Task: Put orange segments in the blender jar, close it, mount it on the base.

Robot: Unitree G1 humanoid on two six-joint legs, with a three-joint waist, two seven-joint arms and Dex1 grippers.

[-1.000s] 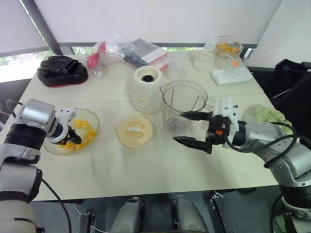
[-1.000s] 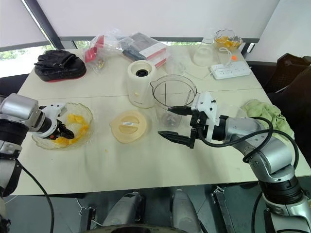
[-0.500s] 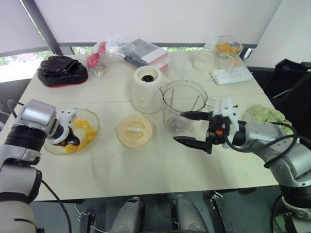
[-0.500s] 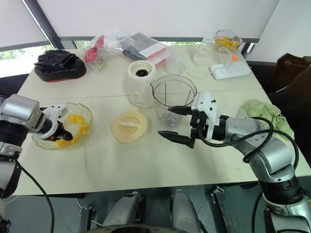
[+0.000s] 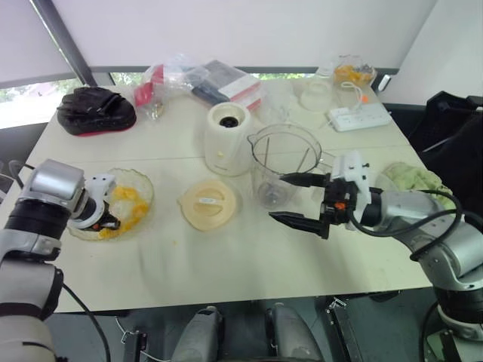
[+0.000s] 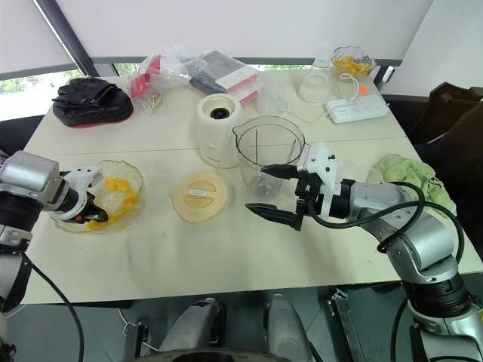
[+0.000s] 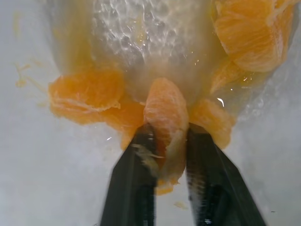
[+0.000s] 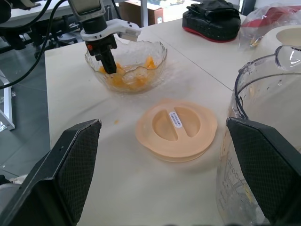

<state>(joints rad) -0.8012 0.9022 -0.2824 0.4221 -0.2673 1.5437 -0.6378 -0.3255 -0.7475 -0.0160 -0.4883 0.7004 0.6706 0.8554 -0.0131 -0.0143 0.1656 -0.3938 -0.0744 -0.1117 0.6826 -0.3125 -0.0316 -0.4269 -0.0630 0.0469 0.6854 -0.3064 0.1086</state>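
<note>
Early stage, nothing finished. Left gripper [image 7: 167, 136] is down in the glass bowl [image 5: 148, 190] at the near left of the table [image 5: 226, 260], fingers clamped on one orange segment [image 7: 164, 110]. The segment is low in the bowl among the other pieces, not lifted clear. Right gripper [image 5: 277, 197] hangs with fingers spread wide and holds nothing, just in front of the jar [image 5: 260, 170], not touching it as far as I can tell. The lid [image 5: 207, 204] lies flat on the table between bowl and jar, so the jar is open. I see no orange inside the jar, only the blade at the bottom. The jar stands on the table just beside the base [image 5: 229, 138], not mounted. Farther back, a second bowl of orange [image 5: 353, 72] sits near the power strip [image 5: 361, 117].

Left to do, by my read: carry segments to the jar, put the lid on, set the jar on the base.
</note>
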